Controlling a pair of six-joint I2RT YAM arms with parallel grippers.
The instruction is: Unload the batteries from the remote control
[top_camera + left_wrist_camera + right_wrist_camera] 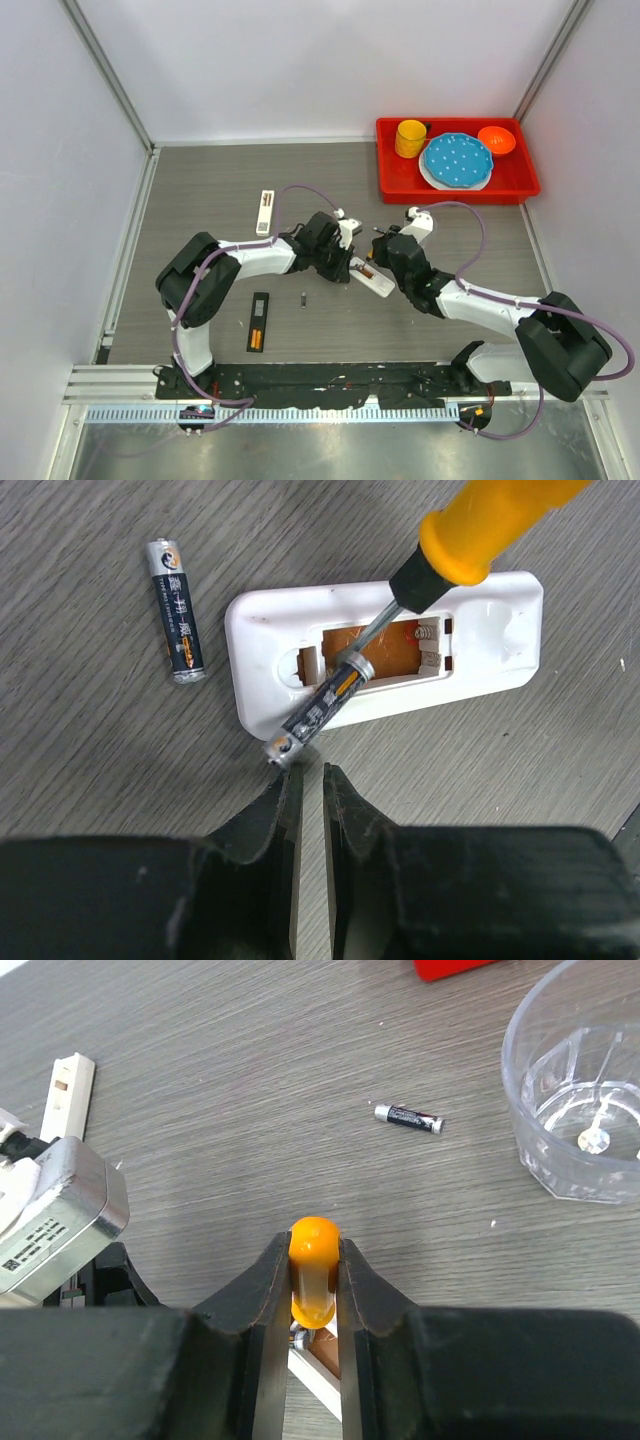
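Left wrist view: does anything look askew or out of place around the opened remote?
One battery sits tilted, half levered out of the remote's bay, its free end over the remote's edge, with the screwdriver tip at its other end. A second battery lies loose on the table beside it.

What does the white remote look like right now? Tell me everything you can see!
The white remote is a flat, plastic-looking rectangle with rounded corners, lying back-up on the grey wood-look table. Its battery cover is off, showing an orange-brown compartment with little metal springs at one end. One battery sticks out slantwise, one end inside, the other raised past the remote's edge. The orange-handled screwdriver pokes its tip into the compartment beside that battery.
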